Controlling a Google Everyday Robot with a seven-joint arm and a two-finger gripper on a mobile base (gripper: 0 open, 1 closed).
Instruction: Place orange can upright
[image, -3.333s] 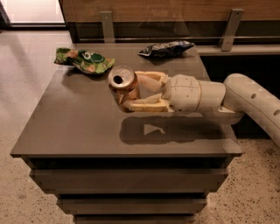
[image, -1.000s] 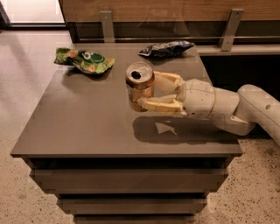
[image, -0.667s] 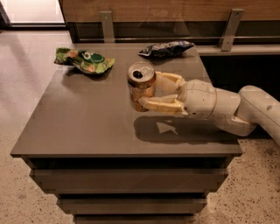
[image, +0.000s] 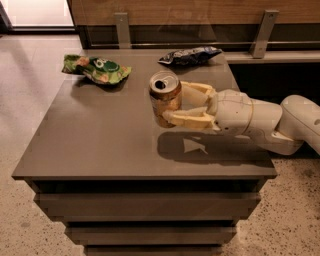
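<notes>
The orange can (image: 165, 98) is a shiny orange-copper drink can with a silver pull-tab top. It stands nearly upright, top facing up, over the middle of the grey table (image: 100, 140). My gripper (image: 172, 104) reaches in from the right on a cream arm and is shut on the can, one finger behind it and one finger (image: 187, 119) in front. The can's base is clear of the table; a shadow lies just below and to the right.
A green snack bag (image: 97, 69) lies at the table's far left corner. A dark blue snack bag (image: 190, 55) lies at the far edge, behind the can. A wooden rail with metal brackets (image: 121, 29) runs behind the table.
The can was held tilted with its top toward the camera; now it is turned nearly upright in the gripper. In the last second gripper and can have hardly moved.
</notes>
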